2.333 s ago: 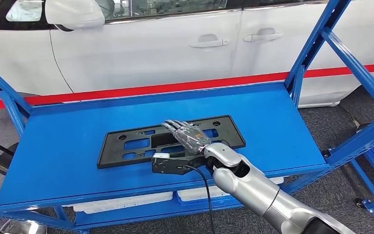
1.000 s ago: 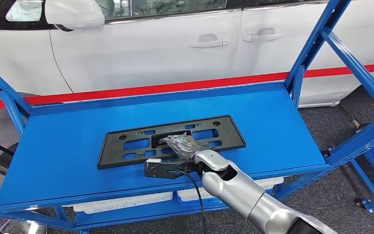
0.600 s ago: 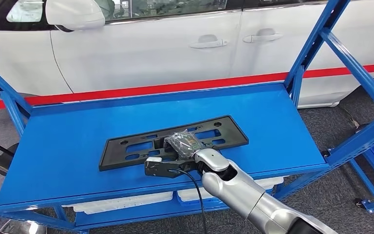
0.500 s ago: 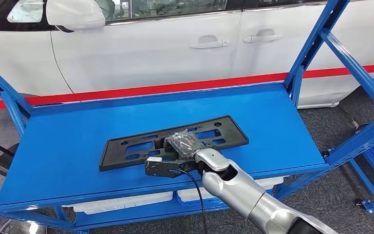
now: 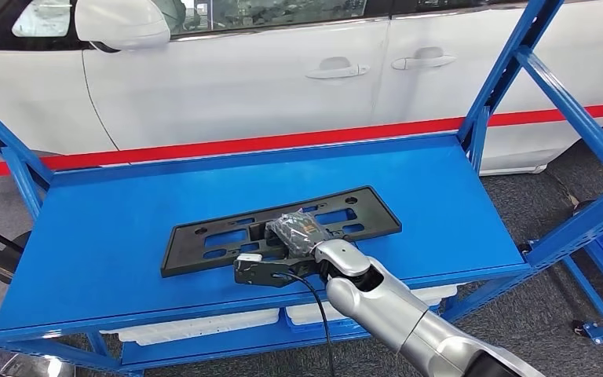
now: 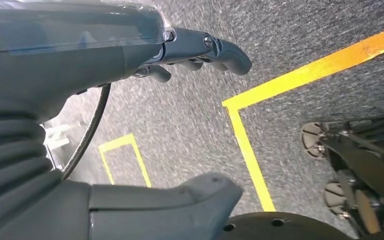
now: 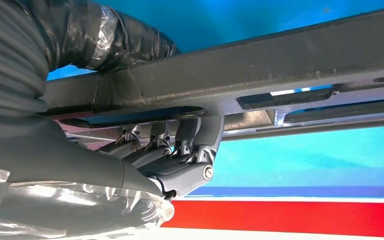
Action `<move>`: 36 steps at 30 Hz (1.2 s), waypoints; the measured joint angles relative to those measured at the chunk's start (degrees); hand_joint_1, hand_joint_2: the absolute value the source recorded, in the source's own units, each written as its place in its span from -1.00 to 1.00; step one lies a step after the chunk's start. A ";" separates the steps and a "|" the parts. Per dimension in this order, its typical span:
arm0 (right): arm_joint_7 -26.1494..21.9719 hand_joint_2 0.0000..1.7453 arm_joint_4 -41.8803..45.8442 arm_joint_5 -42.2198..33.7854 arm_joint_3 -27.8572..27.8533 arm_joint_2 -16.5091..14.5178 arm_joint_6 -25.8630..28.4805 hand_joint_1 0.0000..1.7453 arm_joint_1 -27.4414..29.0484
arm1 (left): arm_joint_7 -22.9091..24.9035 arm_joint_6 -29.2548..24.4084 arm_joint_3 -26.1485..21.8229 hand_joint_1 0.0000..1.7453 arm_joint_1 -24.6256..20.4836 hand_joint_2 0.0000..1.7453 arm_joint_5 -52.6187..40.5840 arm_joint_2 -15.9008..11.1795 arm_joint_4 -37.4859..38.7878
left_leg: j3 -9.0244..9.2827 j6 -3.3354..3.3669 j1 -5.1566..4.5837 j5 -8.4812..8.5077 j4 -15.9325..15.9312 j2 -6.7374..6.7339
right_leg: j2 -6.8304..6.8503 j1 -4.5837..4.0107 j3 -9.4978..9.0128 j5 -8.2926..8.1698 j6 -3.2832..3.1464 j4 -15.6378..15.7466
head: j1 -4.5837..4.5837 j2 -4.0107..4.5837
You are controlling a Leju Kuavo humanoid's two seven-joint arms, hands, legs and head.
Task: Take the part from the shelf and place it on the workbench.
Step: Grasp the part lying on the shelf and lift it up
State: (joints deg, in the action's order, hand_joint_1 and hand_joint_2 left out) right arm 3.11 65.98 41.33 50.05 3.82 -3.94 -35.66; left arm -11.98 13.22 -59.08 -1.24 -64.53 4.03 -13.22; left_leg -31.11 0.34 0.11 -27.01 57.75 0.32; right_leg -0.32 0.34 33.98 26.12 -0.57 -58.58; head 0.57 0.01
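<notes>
The part is a flat black rectangular frame with cut-outs, lying near the front of the blue shelf. My right hand, wrapped in clear film, has its fingers curled down through a middle cut-out. In the right wrist view the fingers hook around the part's near bar, and the thumb side presses from the other face. My left hand hangs over the grey floor, fingers and thumb apart, holding nothing.
A white car with a red stripe stands close behind the shelf. Blue uprights slant at the shelf's right end and another at the left. White pieces lie on the lower shelf. Yellow floor lines and a wheeled base are near my left hand.
My right hand, first lying flat over the part, has curled its fingers through the cut-out and gripped the bar. The part has shifted a little to the right.
</notes>
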 joint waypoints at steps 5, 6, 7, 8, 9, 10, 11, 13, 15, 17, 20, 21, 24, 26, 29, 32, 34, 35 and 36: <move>0.48 1.00 1.21 2.37 -0.15 0.56 2.34 1.00 0.81 | 1.08 -0.13 -0.48 -1.00 0.22 1.00 -0.22 0.01 0.00 | -0.03 0.00 0.00 0.00 0.01 0.00 | 0.01 0.00 0.02 0.00 0.00 0.00 | 0.00 -0.01; 0.60 1.00 1.82 2.66 -0.37 0.86 2.74 1.00 1.03 | 1.22 -0.28 -0.55 -1.00 0.32 1.00 -0.26 0.02 0.00 | -0.04 0.00 -0.01 0.00 0.02 0.01 | 0.01 0.00 0.02 0.00 0.00 0.00 | 0.00 -0.01; 0.71 1.00 2.67 2.88 -0.77 1.27 3.13 1.00 1.28 | 1.31 -0.43 -0.67 -1.00 0.44 1.00 -0.24 0.03 0.00 | -0.06 0.00 -0.01 0.00 0.03 0.01 | 0.01 0.01 0.03 0.00 0.00 0.00 | 0.00 -0.01; 0.79 1.00 3.76 3.08 -1.32 1.74 3.45 1.00 1.54 | 1.36 -0.57 -0.81 -1.00 0.59 1.00 -0.22 0.05 0.00 | -0.07 0.01 -0.01 -0.01 0.04 0.01 | 0.01 0.01 0.05 0.00 0.00 0.00 | 0.00 -0.01; 0.81 1.00 4.92 3.25 -1.94 2.26 3.68 1.00 1.74 | 1.39 -0.66 -0.94 -1.00 0.73 1.00 -0.22 0.07 -0.01 | -0.09 0.01 -0.01 -0.02 0.04 0.01 | 0.01 0.01 0.07 0.00 0.00 0.00 | 0.00 -0.01; 0.73 1.00 6.12 3.50 -2.58 2.78 3.81 1.00 1.88 | 1.42 -0.70 -1.03 -1.00 0.87 1.00 -0.25 0.09 -0.01 | -0.10 0.02 -0.01 -0.03 0.05 0.00 | -0.01 0.01 0.08 0.00 0.00 0.00 | 0.00 -0.01; 0.59 1.00 7.22 3.80 -3.14 3.26 3.95 1.00 1.97 | 1.45 -0.74 -1.08 -1.00 0.97 1.00 -0.33 0.09 -0.02 | -0.10 0.03 -0.02 -0.04 0.05 0.00 | -0.02 0.01 0.09 0.00 0.00 0.01 | 0.00 -0.01; 0.18 1.00 9.40 4.64 -4.24 4.22 4.35 1.00 2.27 | 1.56 -0.84 -1.14 -1.00 1.07 1.00 -0.64 0.11 -0.03 | -0.12 0.03 -0.02 -0.05 0.07 0.00 | -0.01 0.01 0.10 0.01 0.01 0.02 | 0.00 -0.01; -0.23 1.00 11.66 5.73 -5.42 5.17 5.00 1.00 2.71 | 1.66 -0.92 -1.17 -1.00 1.14 1.00 -1.07 0.17 -0.05 | -0.16 0.04 -0.02 -0.05 0.08 0.00 | 0.00 0.01 0.12 0.01 0.01 0.02 | 0.00 -0.01; -0.51 1.00 13.68 6.76 -6.60 6.05 5.64 1.00 3.00 | 1.69 -0.96 -1.17 -1.00 1.21 1.00 -1.38 0.24 -0.07 | -0.18 0.04 -0.02 -0.05 0.08 0.01 | 0.00 0.01 0.14 0.01 0.02 0.02 | 0.00 0.00; -0.61 1.00 15.66 7.29 -7.86 7.02 5.94 1.00 3.27 | 1.69 -0.96 -1.16 -1.00 1.24 1.00 -1.50 0.31 -0.08 | -0.18 0.03 -0.02 -0.06 0.08 0.01 | -0.01 0.01 0.14 0.01 0.01 0.02 | 0.00 0.00; -0.62 1.00 16.10 7.32 -8.11 7.22 5.95 1.00 3.40 | 1.69 -0.96 -1.16 -1.00 1.24 1.00 -1.50 0.33 -0.08 | -0.18 0.03 -0.02 -0.06 0.08 0.00 | -0.01 0.01 0.14 0.01 0.01 0.02 | 0.00 0.01; -0.66 1.00 17.05 7.37 -8.59 7.61 5.95 1.00 3.73 | 1.69 -0.96 -1.16 -1.00 1.24 1.00 -1.51 0.37 -0.09 | -0.18 0.03 -0.01 -0.06 0.08 0.00 | -0.01 0.00 0.15 0.01 0.01 0.02 | 0.00 0.01; -0.66 1.00 17.46 7.64 -8.71 7.79 6.07 1.00 3.86 | 1.69 -0.97 -1.16 -1.00 1.24 1.00 -1.56 0.39 -0.10 | -0.18 0.03 -0.01 -0.06 0.07 0.00 | -0.01 0.00 0.15 0.01 0.01 0.01 | 0.00 0.01; -0.66 1.00 18.27 10.30 -8.97 8.10 7.61 1.00 4.35 | 1.50 -1.13 -1.16 -1.00 1.24 1.00 -2.00 0.40 -0.11 | -0.19 0.03 -0.01 -0.06 0.08 0.00 | 0.00 0.00 0.16 0.01 0.01 0.01 | 0.00 -0.01; -0.66 1.00 19.60 12.92 -9.49 8.53 9.35 1.00 5.11 | 1.22 -1.47 -1.16 -1.00 1.22 1.00 -2.55 0.40 -0.11 | -0.30 0.25 -0.10 -0.20 0.35 0.00 | -0.01 0.13 0.18 -0.04 0.15 0.08 | 0.00 0.00; -0.70 1.00 20.54 13.74 -9.86 8.85 9.69 1.00 5.52 | 1.12 -1.73 -1.16 -1.00 1.20 1.00 -2.81 0.40 -0.11 | -0.38 0.45 -0.14 -0.31 0.53 0.00 | -0.02 0.19 0.20 -0.06 0.29 0.08 | 0.00 0.01; -0.73 1.00 20.99 14.04 -10.01 9.00 9.74 1.00 5.69 | 1.07 -1.81 -1.16 -1.00 1.20 1.00 -2.96 0.40 -0.11 | -0.42 0.53 -0.17 -0.35 0.59 0.00 | -0.01 0.21 0.20 -0.08 0.37 0.10 | 0.00 0.01; -0.75 1.00 21.46 14.28 -10.15 9.15 9.77 1.00 5.82 | 1.03 -1.87 -1.16 -1.00 1.19 1.00 -3.10 0.39 -0.11 | -0.46 0.64 -0.21 -0.29 0.65 0.00 | -0.02 0.26 0.18 -0.19 0.54 0.14 | 0.00 0.01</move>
State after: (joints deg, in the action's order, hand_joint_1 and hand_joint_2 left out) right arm 2.35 87.44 55.61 39.89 12.97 5.83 -29.85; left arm -10.96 11.34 -60.24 -0.04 -67.64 4.43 -13.33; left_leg -31.58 0.98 -0.10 -27.31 58.41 0.32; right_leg -0.33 0.60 34.16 25.93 -0.03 -58.44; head 0.57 0.02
